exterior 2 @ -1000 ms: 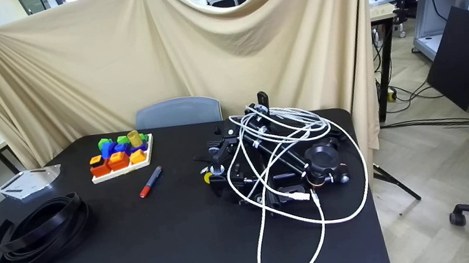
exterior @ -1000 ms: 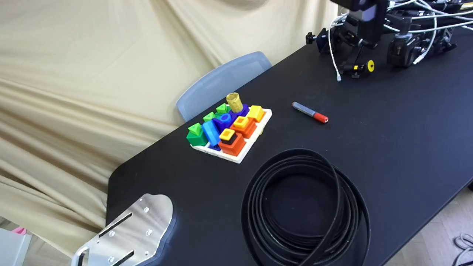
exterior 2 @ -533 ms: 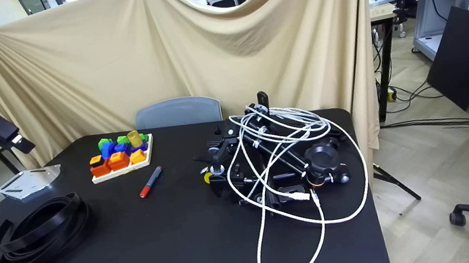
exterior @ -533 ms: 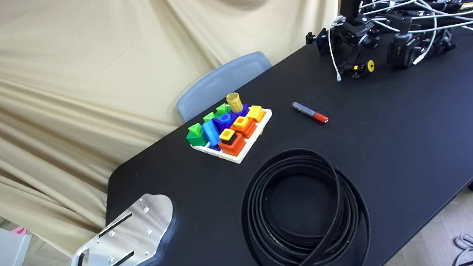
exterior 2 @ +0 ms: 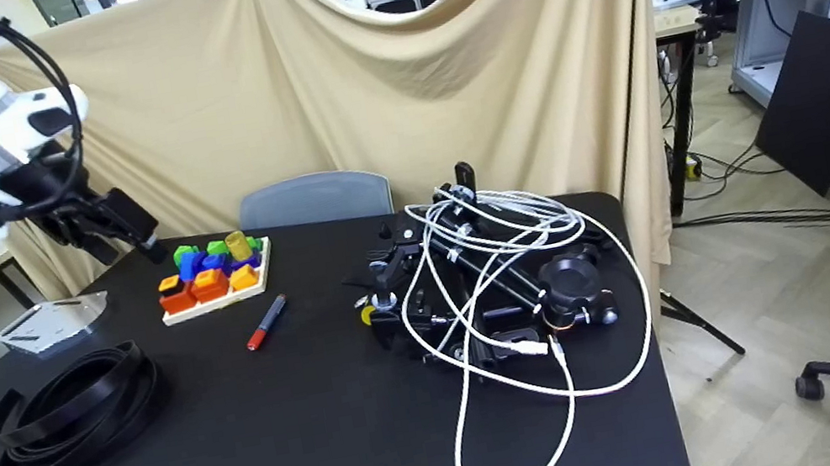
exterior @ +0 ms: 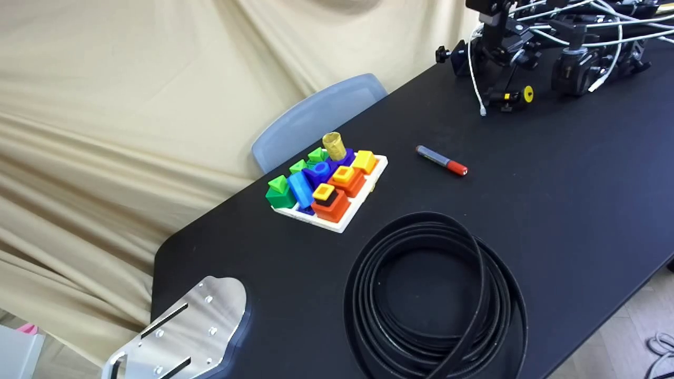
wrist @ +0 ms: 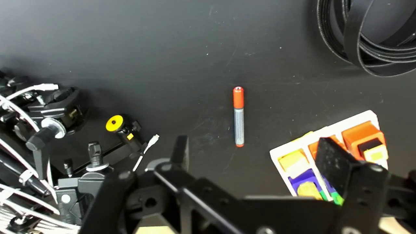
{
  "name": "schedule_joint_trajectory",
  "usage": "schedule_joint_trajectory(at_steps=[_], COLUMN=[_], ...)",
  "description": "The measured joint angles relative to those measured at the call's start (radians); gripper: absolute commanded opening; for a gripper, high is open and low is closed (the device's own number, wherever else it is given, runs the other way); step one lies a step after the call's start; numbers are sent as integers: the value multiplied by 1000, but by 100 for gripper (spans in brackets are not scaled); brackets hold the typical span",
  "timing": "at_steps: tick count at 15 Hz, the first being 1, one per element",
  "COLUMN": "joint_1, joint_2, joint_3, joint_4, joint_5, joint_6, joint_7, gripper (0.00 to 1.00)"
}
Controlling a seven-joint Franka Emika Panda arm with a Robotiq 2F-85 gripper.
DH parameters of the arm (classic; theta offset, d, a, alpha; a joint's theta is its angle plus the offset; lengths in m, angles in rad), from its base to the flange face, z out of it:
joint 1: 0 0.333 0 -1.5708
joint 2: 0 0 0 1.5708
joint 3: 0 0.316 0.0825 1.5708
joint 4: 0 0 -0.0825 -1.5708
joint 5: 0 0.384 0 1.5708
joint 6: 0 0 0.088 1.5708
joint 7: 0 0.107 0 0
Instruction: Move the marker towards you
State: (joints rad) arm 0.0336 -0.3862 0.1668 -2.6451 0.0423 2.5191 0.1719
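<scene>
1. On the smooth black table (exterior: 558,221), in an exterior view, your thin marker (exterior: 441,160) lies flat near a white tray (exterior: 338,226) of chunky blocks (exterior: 331,202) and a round black coil (exterior: 503,295). Tan cloth (exterior: 131,105) hangs behind in soft folds.
2. In an exterior view, you see a pale floor (exterior 2: 767,290), a grey chair (exterior 2: 315,199) and loopy white cables (exterior 2: 571,394) over lumpy black gear (exterior 2: 571,284).
3. In the wrist view, your gripper (wrist: 255,149) has its two fingers (wrist: 333,162) spread wide apart. The marker is on the table beyond them, red end pointing away.
</scene>
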Motion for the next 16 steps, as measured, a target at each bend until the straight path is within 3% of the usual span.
schedule_joint_trajectory(at_steps=[3, 12, 16], joint_1=[7, 6, 2], joint_2=[111, 196, 345], joint_3=[-43, -52, -63], joint_4=[46, 94, 172], joint_5=[-1, -1, -7], joint_6=[22, 19, 22], joint_7=[-83, -79, -52], gripper=[100, 100, 100])
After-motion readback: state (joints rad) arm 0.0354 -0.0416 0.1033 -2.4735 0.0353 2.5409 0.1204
